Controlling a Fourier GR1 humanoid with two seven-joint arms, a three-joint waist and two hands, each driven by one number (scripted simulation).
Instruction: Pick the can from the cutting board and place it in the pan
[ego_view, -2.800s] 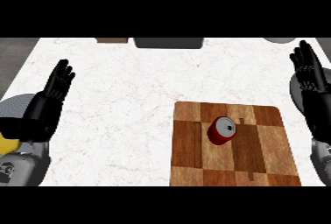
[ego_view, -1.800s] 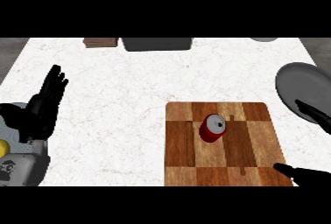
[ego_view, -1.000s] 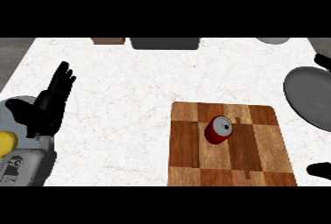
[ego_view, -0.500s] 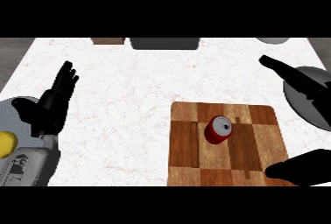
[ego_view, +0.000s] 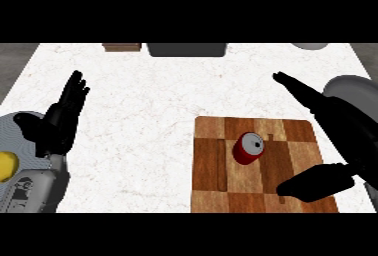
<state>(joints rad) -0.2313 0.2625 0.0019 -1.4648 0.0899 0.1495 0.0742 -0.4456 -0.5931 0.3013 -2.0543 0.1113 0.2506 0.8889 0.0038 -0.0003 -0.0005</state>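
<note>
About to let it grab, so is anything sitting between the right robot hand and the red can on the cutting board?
Nothing visible. The right robot hand is open beside the can, with only bare cutting board between them.

The surface (ego_view: 148, 100) looked like white marble, faintly veined in grey and smooth, with a dull sheen. The board (ego_view: 214, 165) near its front right corner was wood, a patchwork of lighter and darker brown blocks with visible grain and a matt finish. On it the can (ego_view: 248, 148) looked like metal, its side coated glossy red and its top a pale silvery grey. The pan (ego_view: 353, 92) at the right edge was a smooth, matt mid-grey, likely metal. Both hands, left (ego_view: 55, 127) and right (ego_view: 336, 120), were matt black like hard plastic, and the left forearm (ego_view: 33, 190) was a smooth grey shell.
</note>
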